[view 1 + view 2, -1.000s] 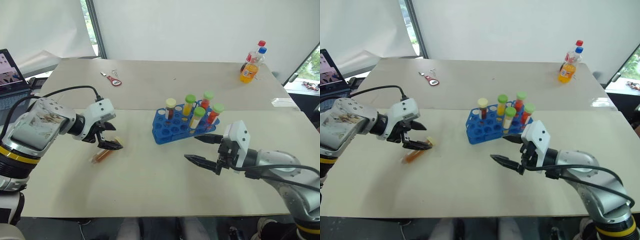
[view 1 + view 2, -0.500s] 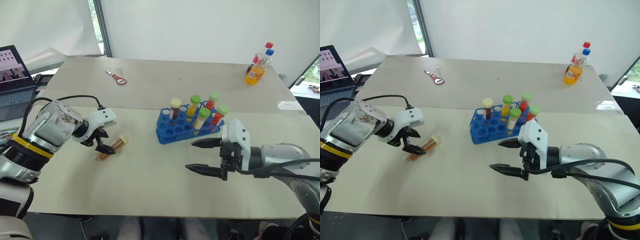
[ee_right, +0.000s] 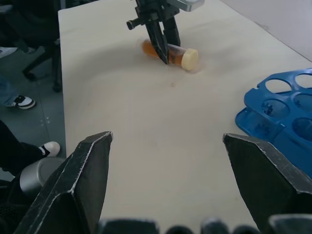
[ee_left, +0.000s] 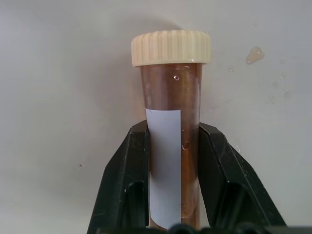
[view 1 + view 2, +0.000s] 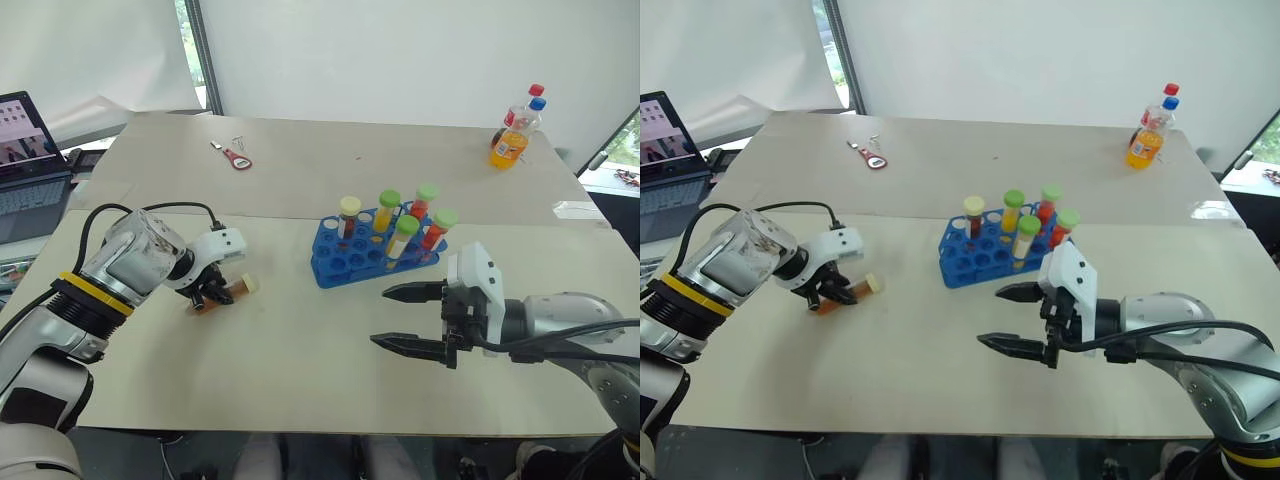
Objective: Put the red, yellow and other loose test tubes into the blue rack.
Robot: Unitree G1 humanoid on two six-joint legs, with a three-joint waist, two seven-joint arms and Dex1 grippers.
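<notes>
At the table's [image 5: 300,390] nine o'clock side, the left claw [image 5: 213,296] is clamped on an amber-brown test tube [image 4: 170,141] with a pale yellow cap, the tube lying flat on the surface, cap pointing toward three o'clock. Near centre stands the blue rack [image 5: 345,262], five capped tubes upright in it. At about four o'clock from the rack, the right claw [image 5: 405,318] hovers wide open, gripping nothing, its fingers [image 3: 78,180] aimed toward nine o'clock.
</notes>
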